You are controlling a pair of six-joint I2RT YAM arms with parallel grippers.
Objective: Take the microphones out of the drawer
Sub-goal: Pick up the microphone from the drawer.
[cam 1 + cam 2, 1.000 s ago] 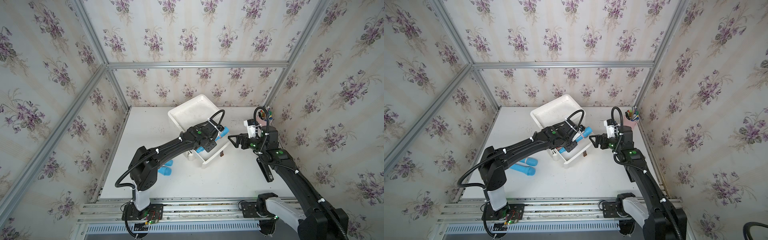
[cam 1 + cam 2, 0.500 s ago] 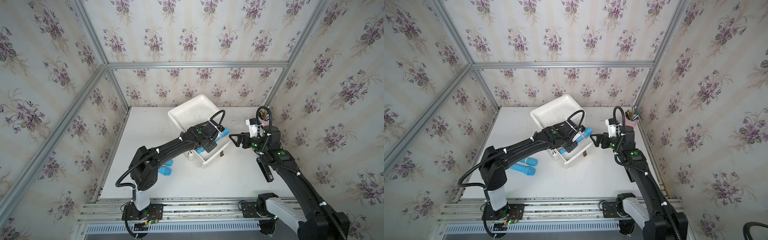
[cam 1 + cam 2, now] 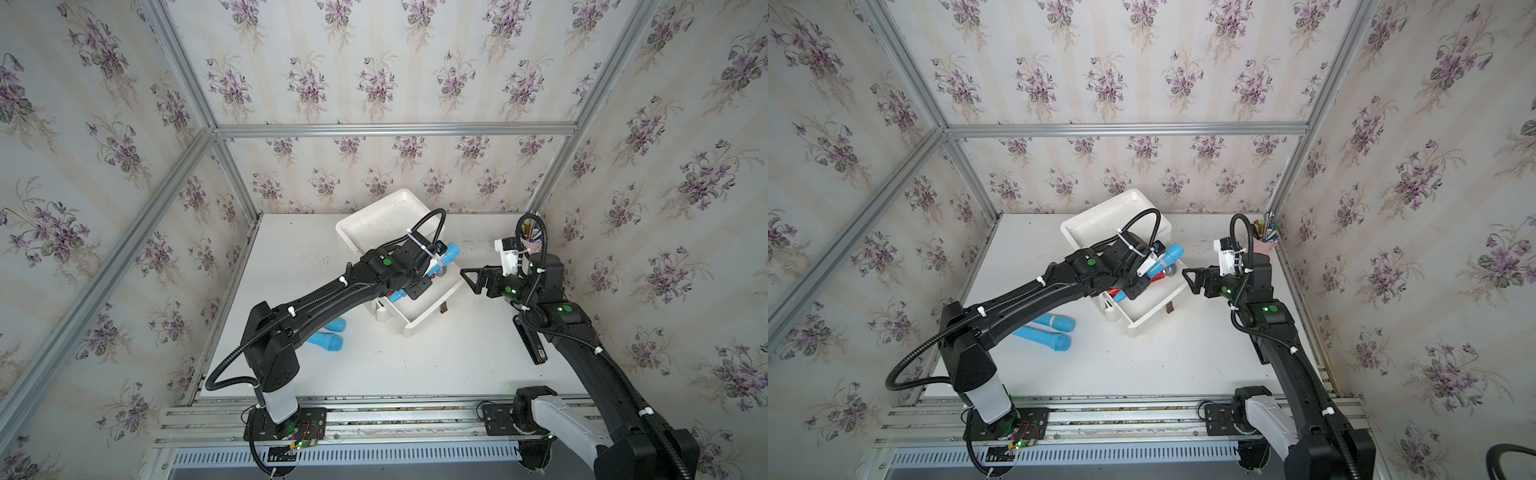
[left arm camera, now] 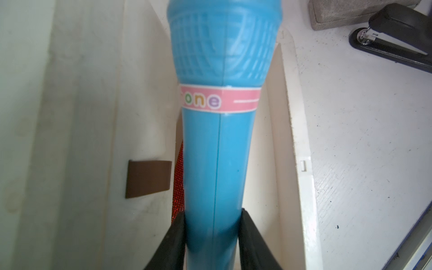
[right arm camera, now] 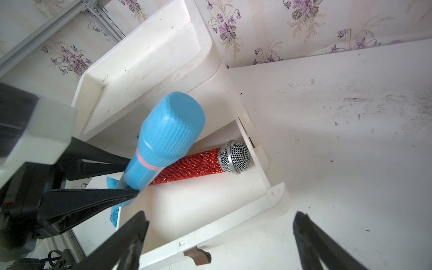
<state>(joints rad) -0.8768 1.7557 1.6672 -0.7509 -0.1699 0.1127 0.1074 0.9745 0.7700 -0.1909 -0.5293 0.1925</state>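
My left gripper (image 4: 212, 217) is shut on the handle of a blue toy microphone (image 3: 451, 251) (image 3: 1173, 253) (image 4: 222, 117) (image 5: 168, 138). It holds the microphone tilted, head up, above the open white drawer (image 3: 432, 311) (image 3: 1154, 313) (image 5: 222, 224). A red glitter microphone (image 5: 194, 166) (image 3: 1158, 276) with a silver mesh head lies in the drawer along its far wall. The handle end of the held blue microphone (image 5: 114, 217) (image 3: 1120, 297) shows over the drawer under my left arm. My right gripper (image 3: 467, 278) (image 3: 1190, 278) (image 5: 221, 217) stands open and holds nothing, just right of the drawer front.
Two blue microphones (image 3: 328, 338) (image 3: 1054, 330) lie on the table left of the drawer unit. A black stapler (image 3: 532, 345) (image 4: 392, 46) lies by my right arm. A pink pen cup (image 3: 1264, 241) stands in the back right corner. The unit's top is a white tray (image 3: 382, 220).
The blue microphone in my left gripper has risen slightly. My right arm has shifted a little; its gripper stays open beside the drawer.
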